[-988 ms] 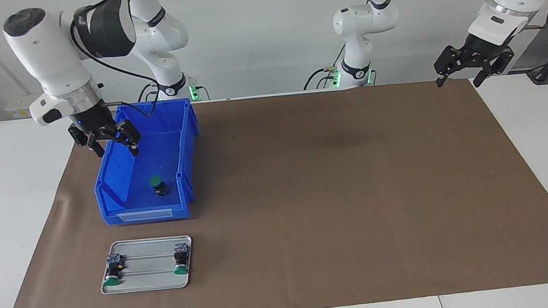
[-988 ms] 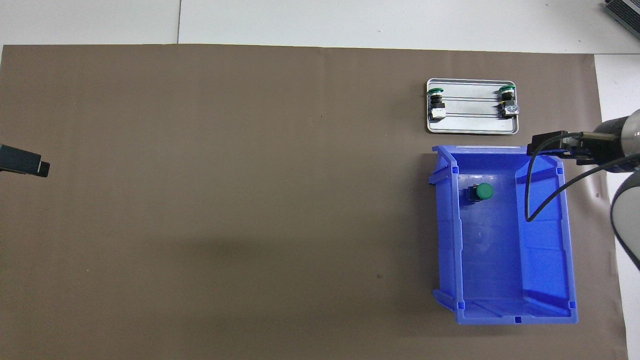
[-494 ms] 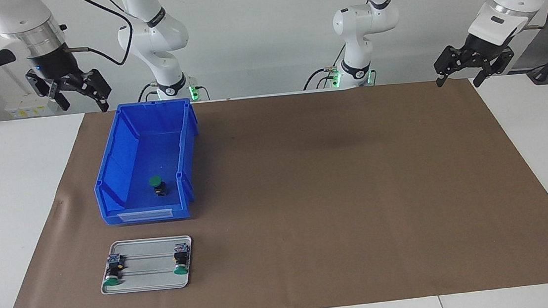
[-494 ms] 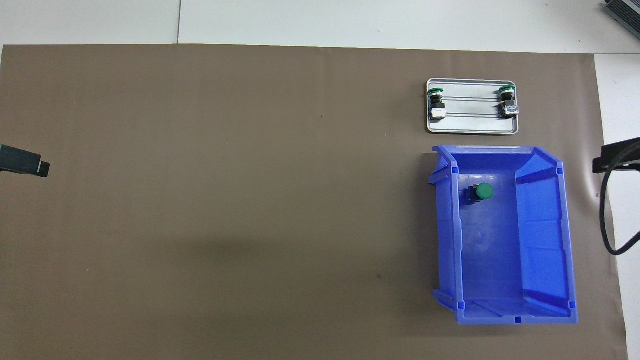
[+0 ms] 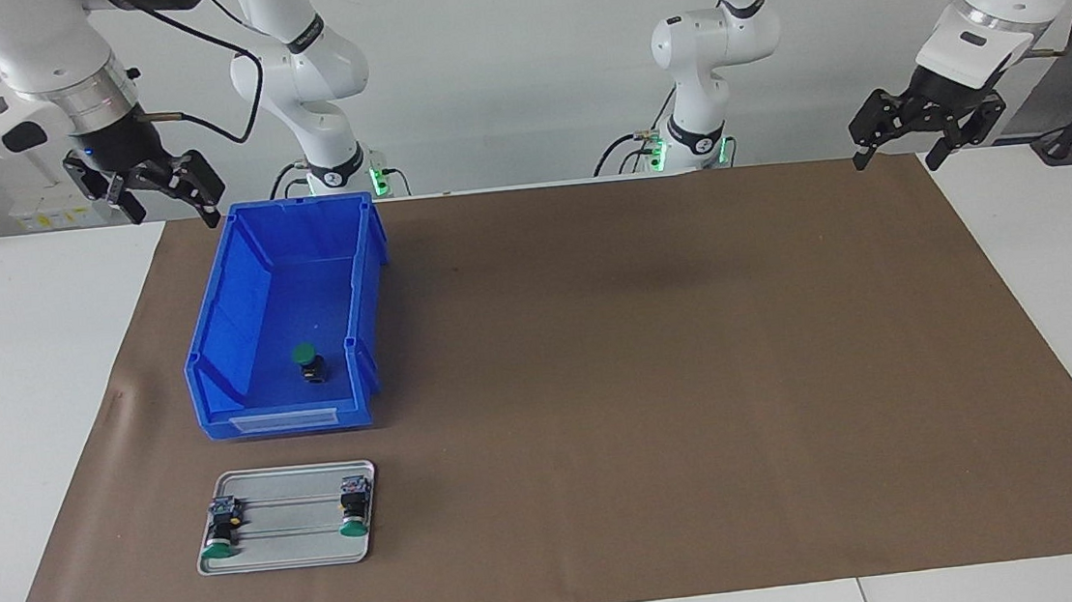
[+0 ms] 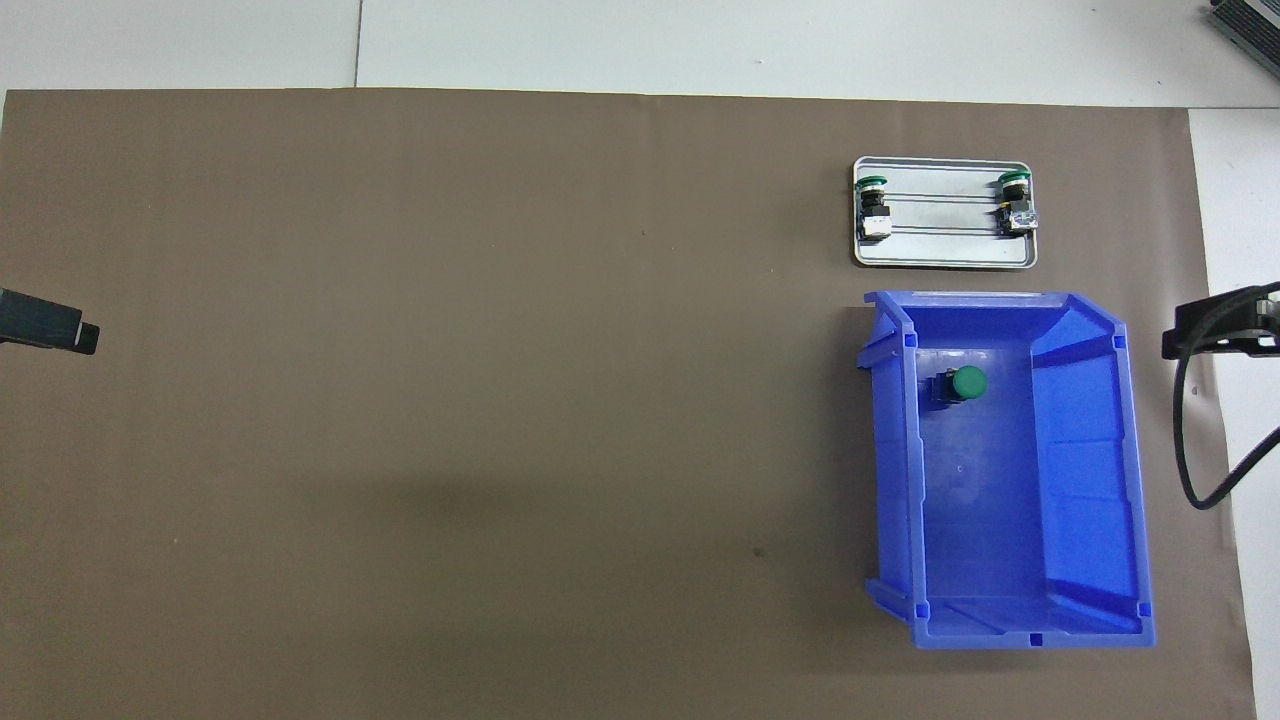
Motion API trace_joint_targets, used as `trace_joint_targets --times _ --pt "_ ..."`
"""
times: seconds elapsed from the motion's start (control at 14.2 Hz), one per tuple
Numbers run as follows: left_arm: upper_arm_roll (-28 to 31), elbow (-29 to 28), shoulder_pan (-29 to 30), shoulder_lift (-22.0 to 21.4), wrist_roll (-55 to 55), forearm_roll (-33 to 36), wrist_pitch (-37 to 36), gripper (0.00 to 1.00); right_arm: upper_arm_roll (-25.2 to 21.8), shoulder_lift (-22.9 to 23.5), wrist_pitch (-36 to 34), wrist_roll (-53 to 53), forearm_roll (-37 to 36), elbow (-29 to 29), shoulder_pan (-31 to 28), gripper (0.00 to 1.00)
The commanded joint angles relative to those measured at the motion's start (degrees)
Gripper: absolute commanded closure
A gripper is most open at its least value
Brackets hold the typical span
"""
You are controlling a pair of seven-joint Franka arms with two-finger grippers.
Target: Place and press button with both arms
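One green-capped button [image 5: 306,359] stands inside the blue bin [image 5: 241,366], near the bin's end farthest from the robots; it also shows in the overhead view [image 6: 966,382]. Two more buttons [image 5: 218,536] [image 5: 353,514] lie on the metal tray [image 5: 291,547]. My right gripper [image 5: 174,208] is open and empty, up in the air over the table edge beside the bin's near corner. My left gripper [image 5: 896,158] is open and empty, waiting raised over the mat's corner at the left arm's end.
The tray [image 6: 945,256] lies just farther from the robots than the bin [image 6: 1090,480]. A brown mat [image 5: 659,377] covers the table. A black cable [image 6: 1190,430] hangs from the right wrist beside the bin.
My right gripper rose from over the bin and swung out toward the right arm's end of the table, then came down a little toward the bin's corner. The left arm has not moved.
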Motion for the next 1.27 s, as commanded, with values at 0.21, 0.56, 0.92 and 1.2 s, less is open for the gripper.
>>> trace_joint_targets --times 0.21,0.56,0.92,1.2 --pt "-0.2 -1.5 0.3 -1.4 -0.3 0.9 -0.4 0.00 0.8 0.3 -0.5 -3.1 -1.7 1.7 -0.7 0.00" --pt "-0.2 -1.5 0.3 -1.4 -0.3 0.9 -0.4 0.00 0.7 0.2 -1.5 -1.9 0.6 1.7 -0.8 0.00" --pt "-0.2 -1.5 0.3 -1.4 -0.3 0.9 -0.4 0.00 0.7 0.0 -1.6 -1.9 0.8 1.4 -0.7 0.00" --pt "-0.2 -1.5 0.3 -1.4 -0.3 0.9 -0.4 0.00 0.7 -0.1 -1.6 -1.9 0.8 1.1 -0.7 0.00"
